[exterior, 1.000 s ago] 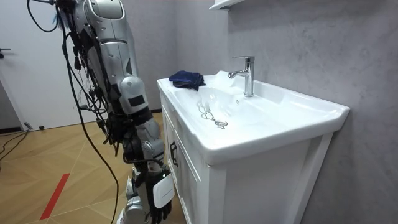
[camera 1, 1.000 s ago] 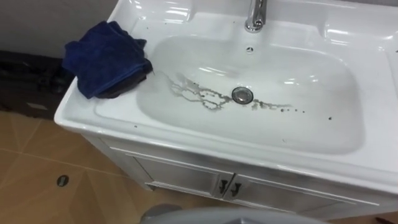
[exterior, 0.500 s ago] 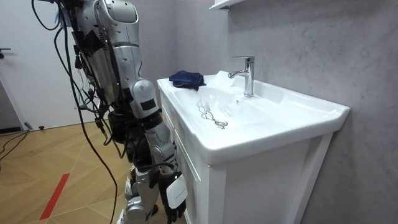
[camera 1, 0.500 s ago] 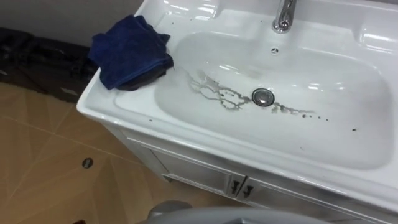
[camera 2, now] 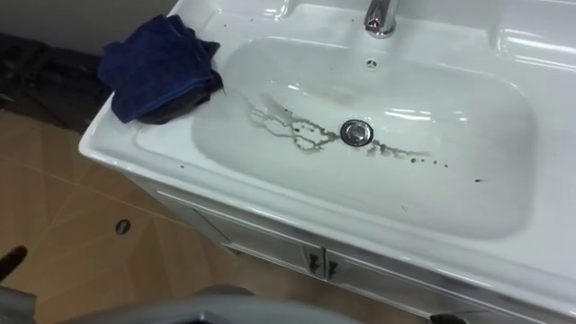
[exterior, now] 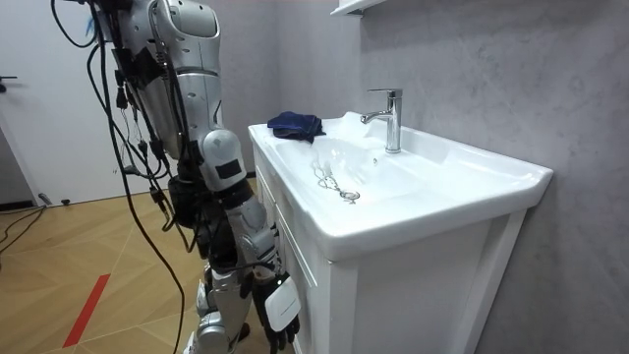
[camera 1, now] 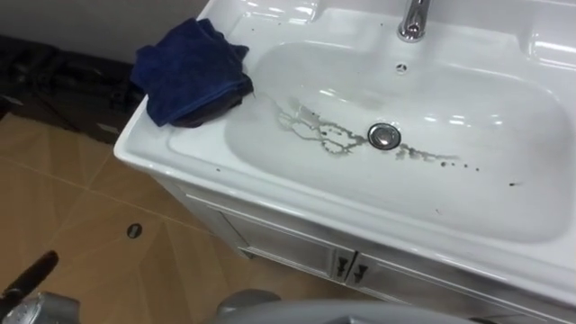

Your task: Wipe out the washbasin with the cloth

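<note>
The white basin [camera 1: 270, 193] sits in front of me, with grey dirty streaks [camera 1: 315, 130] running from its left slope past the drain [camera 1: 384, 136] and dark specks to the right. A crumpled dark blue cloth [camera 1: 189, 72] lies on the basin's left rim, untouched. Part of my left hand [camera 1: 30, 274] shows low at the lower left, over the floor and far from the cloth. In the room view my right hand [exterior: 278, 310] hangs beside the cabinet front with loose fingers, holding nothing.
A chrome faucet [camera 1: 414, 20] stands at the back rim. Below the basin is a white cabinet [camera 1: 297, 256] with two small door handles [camera 1: 346, 265]. Dark objects [camera 1: 54, 81] lie on the wooden floor left of the basin, near a round floor fitting [camera 1: 134, 230].
The eye view has shifted left. My left hand has come into the lower left corner. The cloth lies as before.
</note>
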You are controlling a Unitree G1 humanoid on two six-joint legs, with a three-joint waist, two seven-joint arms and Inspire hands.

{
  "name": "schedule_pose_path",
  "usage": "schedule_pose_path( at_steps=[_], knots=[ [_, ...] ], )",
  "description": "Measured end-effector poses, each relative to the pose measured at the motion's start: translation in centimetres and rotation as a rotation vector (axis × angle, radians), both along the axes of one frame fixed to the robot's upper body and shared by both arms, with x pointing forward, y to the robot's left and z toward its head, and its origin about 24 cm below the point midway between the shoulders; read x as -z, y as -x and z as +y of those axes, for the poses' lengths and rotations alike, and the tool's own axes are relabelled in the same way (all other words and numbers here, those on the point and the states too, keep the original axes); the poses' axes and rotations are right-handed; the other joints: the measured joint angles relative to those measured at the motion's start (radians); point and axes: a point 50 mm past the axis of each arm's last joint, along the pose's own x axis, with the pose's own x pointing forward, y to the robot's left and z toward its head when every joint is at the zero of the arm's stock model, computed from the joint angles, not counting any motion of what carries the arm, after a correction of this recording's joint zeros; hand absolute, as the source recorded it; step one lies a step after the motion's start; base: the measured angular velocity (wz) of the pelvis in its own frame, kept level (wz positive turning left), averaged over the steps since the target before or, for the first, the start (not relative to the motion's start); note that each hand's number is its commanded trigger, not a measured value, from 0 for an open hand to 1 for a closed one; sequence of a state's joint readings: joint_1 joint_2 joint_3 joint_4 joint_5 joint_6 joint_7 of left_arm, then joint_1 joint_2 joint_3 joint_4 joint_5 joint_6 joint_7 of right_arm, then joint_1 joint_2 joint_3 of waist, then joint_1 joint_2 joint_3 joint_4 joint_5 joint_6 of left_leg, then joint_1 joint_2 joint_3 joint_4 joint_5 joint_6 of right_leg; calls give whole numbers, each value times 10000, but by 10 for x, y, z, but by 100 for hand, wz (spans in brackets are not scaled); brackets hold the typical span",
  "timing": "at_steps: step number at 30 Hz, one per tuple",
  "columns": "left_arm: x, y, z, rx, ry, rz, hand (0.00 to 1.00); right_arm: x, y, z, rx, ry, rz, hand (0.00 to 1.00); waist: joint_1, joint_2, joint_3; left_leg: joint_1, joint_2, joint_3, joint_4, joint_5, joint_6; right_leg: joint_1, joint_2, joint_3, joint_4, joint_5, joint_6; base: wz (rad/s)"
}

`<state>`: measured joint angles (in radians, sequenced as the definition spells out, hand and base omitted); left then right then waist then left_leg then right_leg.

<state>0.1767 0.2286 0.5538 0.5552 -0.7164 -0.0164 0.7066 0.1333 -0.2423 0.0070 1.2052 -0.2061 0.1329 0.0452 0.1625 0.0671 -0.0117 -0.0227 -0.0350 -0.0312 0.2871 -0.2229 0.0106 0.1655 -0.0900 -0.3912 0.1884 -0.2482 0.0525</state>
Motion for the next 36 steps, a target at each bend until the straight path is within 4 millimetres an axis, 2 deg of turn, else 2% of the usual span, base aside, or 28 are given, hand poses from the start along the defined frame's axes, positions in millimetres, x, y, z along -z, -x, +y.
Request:
schedule_pose_path(
  at_steps=[3,6,11,17,19,24,29,33,36],
  knots=[
    [-19,-15,11,-239,-790,-561,0,0,1,0,5,-24,-68,0,68,-2,5,56,26,40,-56,7,-11,-11,12,76,24,3,-4,-5],
    [-36,-19,19,-756,-1443,-1177,0,0,1,0,12,-42,-111,0,103,16,5,189,56,207,-225,30,-23,-32,21,333,2,9,-15,-16],
    [-61,-31,27,-548,-2738,-1381,0,0,1,0,-16,-47,-111,0,76,54,33,181,50,251,-282,30,-21,-69,15,311,-26,27,-38,-4],
    [-110,-52,27,142,-5102,-2072,0,0,-1,1,-140,-65,-207,0,65,90,123,179,42,200,-270,31,-21,-76,23,321,-34,27,-38,1],
    [-122,-56,25,260,-5764,-2191,0,0,0,0,-227,-48,-154,0,-52,126,140,186,41,192,-266,30,-21,-63,25,319,-47,28,-38,2],
    [-158,-68,15,1210,-8661,-1521,0,0,1,1,-347,-98,-161,0,-288,141,179,192,16,247,-278,30,-22,15,26,316,-213,30,-37,0],
    [-185,-81,-3,2410,-9977,-2238,0,0,0,1,-465,-349,-62,0,-584,139,188,153,24,271,-283,30,-22,-28,26,316,-205,30,-37,-1],
    [-196,-95,-27,4077,-11400,-1918,0,1,3,3,-449,-550,109,0,-775,135,184,181,28,295,-298,31,-21,-42,24,366,-183,30,-37,-1],
    [-195,-109,-48,5568,-12003,-1740,0,2,3,3,-460,-711,279,0,-891,135,179,203,31,283,-266,33,-20,-9,26,471,-183,30,-37,0]
  ],
)
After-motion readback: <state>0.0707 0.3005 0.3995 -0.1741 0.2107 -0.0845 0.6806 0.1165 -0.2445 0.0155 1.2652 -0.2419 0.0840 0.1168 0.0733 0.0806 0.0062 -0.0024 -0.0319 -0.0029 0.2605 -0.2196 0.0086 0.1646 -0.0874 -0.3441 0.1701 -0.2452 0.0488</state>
